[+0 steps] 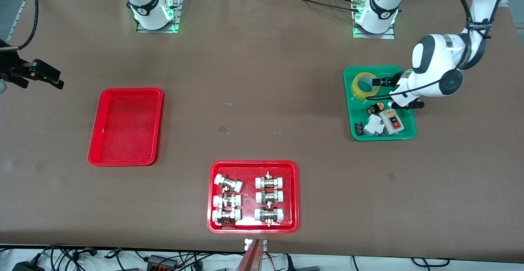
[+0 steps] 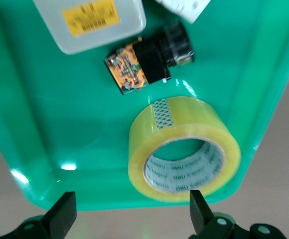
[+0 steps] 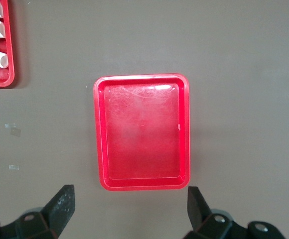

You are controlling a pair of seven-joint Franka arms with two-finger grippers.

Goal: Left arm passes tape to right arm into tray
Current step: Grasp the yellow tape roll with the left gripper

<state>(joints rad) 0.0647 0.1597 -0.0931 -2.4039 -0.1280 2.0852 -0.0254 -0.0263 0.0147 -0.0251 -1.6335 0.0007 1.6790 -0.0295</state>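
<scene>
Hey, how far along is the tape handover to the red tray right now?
Nothing looks done yet: the yellowish translucent roll of packing tape lies in the green plastic tray. In hand: the left gripper hangs open over it. The right gripper waits open above the plain red plastic tray, which holds nothing. Grasp, handover and placing remain.

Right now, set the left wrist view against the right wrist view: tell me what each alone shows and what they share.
Only the left wrist view shows the tape lying in the green tray beside a small circuit part and a grey box, under the open left gripper. Only the right wrist view shows the plain red tray, the fittings tray and the open right gripper, high above. Both show the brown table.
</scene>
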